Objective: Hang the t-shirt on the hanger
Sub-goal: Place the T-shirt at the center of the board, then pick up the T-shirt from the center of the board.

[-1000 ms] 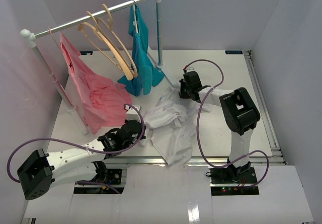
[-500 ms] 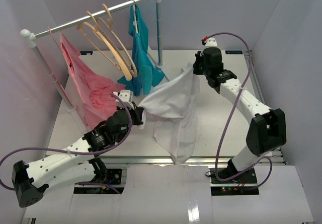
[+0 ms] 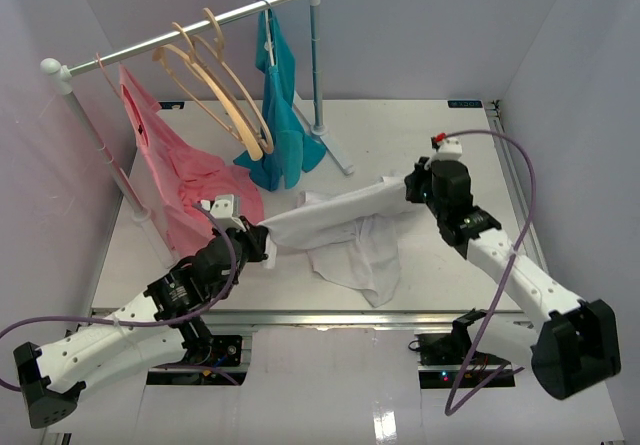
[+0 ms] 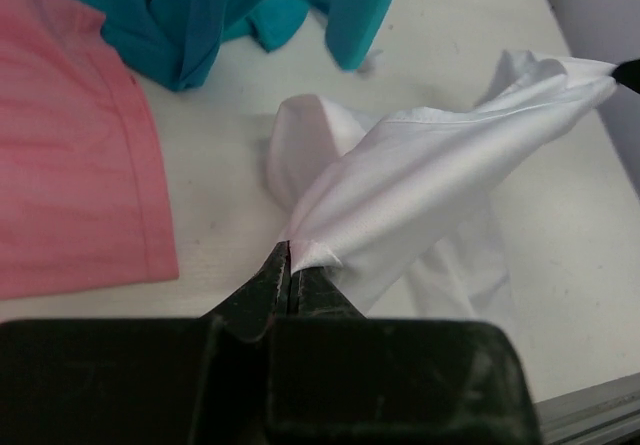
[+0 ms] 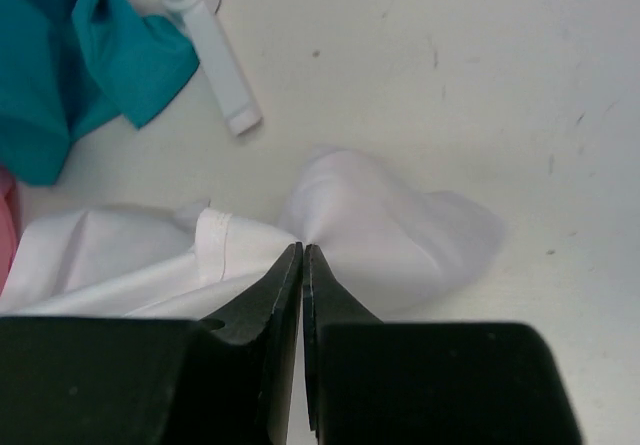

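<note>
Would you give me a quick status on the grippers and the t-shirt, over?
Left gripper shut on t-shirt, right gripper shut on its far end. Shirt stretched between them, rest draped on table. Hanger on rail, bare.

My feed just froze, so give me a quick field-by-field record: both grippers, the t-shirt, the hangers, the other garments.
left gripper: shut on one end of the t-shirt
right gripper: shut on the t-shirt's other end
t-shirt: stretched between the grippers, the rest sagging to the table
hanger: bare, on the rail, one of two wooden ones alike
pink garment: hanging at the rail's left end
teal garment: hanging at the rail's right end
task: t-shirt not yet on the hanger
</note>
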Motion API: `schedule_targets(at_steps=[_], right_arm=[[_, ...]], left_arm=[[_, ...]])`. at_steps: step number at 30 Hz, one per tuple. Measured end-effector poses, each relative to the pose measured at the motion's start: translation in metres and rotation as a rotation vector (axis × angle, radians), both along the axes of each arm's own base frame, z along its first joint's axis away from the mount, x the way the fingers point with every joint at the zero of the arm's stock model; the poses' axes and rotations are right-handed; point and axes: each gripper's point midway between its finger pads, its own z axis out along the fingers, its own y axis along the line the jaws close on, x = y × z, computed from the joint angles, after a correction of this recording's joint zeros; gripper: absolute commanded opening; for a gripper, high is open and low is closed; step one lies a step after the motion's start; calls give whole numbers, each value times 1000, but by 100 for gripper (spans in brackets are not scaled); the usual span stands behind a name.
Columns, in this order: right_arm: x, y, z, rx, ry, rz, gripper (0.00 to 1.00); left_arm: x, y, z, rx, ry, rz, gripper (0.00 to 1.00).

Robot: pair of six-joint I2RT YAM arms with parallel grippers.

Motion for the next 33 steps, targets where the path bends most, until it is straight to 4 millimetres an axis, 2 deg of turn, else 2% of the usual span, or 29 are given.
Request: schedule_targets(at_steps=[4,5,7,9,11,16,21,23,25,27,33], right_arm=[[-54,0,-60,85,71,50,10],[-66,1,-75,99,99,63,16],[-89,6,-98,132,127,96,31],[-111,9,-112,170,131,125,41],[-125,10,-116,203,114,146,45],[-123,11,-87,249,29,144,46],[-102,18,-57,210,12,143,46],[-92,23,-56,173,41,145,45],[-80,31,-56,139,67,154,45],[-72,37,-64,93,103,159,46],[-70,65,-93,-47,208,230,46]], left_arm=[[-13,7,-39,-14,68,-9,3],[-16,9,-45,-20,80,-12,23],[-22,9,-52,-49,95,-29,49],[-27,9,-53,-84,97,-48,62],[-31,8,-48,-126,87,-68,68],[-36,9,-31,-187,45,-96,70],[-32,2,-19,-148,43,-117,70],[-28,-8,-18,-118,55,-132,69],[-22,-22,-27,-73,84,-151,69],[-16,-34,-44,-13,124,-164,68],[-10,-57,-94,117,237,-204,64]])
